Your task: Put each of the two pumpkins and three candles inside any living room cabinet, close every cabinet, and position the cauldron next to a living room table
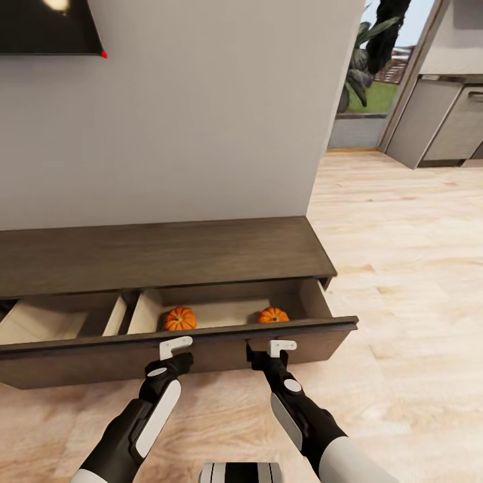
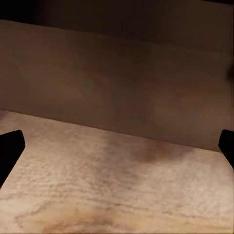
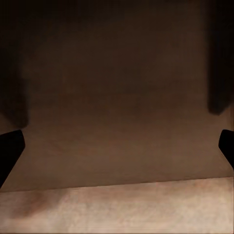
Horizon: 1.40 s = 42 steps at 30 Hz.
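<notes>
The long dark-brown cabinet (image 1: 168, 251) stands against the white wall with its drawers pulled out. Two orange pumpkins (image 1: 180, 318) (image 1: 273, 315) lie in the right drawer's pale interior. My left gripper (image 1: 174, 347) and right gripper (image 1: 282, 347) are both at the drawer front (image 1: 201, 335), white fingers against its upper edge. Each wrist view looks at the dark drawer front above the wood floor, with black fingertips (image 2: 9, 151) (image 3: 9, 151) spread to the frame's sides, so both stand open and empty. The candles and the cauldron are out of view.
A dark screen (image 1: 47, 27) hangs on the wall at upper left. Light wood floor (image 1: 402, 255) stretches to the right toward grey kitchen cabinets (image 1: 443, 121) and a doorway with plants (image 1: 369, 60). The left drawer (image 1: 54, 322) is open too.
</notes>
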Tool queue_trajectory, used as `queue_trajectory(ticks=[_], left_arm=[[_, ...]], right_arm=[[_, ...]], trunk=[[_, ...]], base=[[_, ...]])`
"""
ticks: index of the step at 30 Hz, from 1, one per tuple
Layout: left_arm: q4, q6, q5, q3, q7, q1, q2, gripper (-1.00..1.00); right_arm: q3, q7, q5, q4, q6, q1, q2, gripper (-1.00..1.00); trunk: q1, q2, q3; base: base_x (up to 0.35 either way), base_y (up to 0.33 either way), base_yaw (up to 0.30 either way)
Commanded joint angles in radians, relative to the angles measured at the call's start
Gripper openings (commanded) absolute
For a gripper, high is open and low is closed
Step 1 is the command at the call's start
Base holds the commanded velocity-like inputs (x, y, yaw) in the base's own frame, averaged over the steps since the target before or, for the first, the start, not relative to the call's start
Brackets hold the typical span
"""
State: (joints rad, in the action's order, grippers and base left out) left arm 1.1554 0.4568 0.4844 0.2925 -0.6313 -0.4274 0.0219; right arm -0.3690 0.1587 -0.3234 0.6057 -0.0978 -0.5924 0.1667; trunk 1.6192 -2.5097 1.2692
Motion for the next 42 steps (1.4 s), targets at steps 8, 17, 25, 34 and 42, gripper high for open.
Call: queue_trajectory(ticks=[8, 17, 25, 34, 42], left_arm=[[0.002, 0.002, 0.008, 0.002, -0.008, -0.001, 0.0, 1.0], [0.002, 0.002, 0.008, 0.002, -0.009, -0.001, 0.0, 1.0], [0.001, 0.002, 0.008, 0.002, -0.01, -0.001, 0.0, 1.0], [0.002, 0.002, 0.008, 0.001, -0.01, -0.001, 0.0, 1.0], [0.003, 0.002, 0.008, 0.001, -0.01, -0.001, 0.0, 1.0]], right_arm=[[-0.005, 0.009, -0.009, 0.0, -0.005, -0.001, -0.001, 1.0], [-0.005, 0.009, -0.01, 0.0, -0.005, -0.001, -0.001, 1.0], [-0.005, 0.009, -0.01, 0.0, -0.005, -0.001, -0.001, 1.0], [-0.005, 0.009, -0.01, 0.0, -0.005, -0.001, -0.001, 1.0], [-0.005, 0.009, -0.01, 0.0, -0.005, -0.001, -0.001, 1.0]], trunk=[[0.0, 0.0, 0.001], [0.0, 0.0, 0.001], [0.0, 0.0, 0.001], [0.0, 0.0, 0.001], [0.0, 0.0, 0.001]], base=[[0.173, 0.0, 0.0], [0.169, 0.0, 0.0], [0.127, 0.0, 0.0], [0.12, 0.001, 0.0], [0.149, 0.02, 0.0]])
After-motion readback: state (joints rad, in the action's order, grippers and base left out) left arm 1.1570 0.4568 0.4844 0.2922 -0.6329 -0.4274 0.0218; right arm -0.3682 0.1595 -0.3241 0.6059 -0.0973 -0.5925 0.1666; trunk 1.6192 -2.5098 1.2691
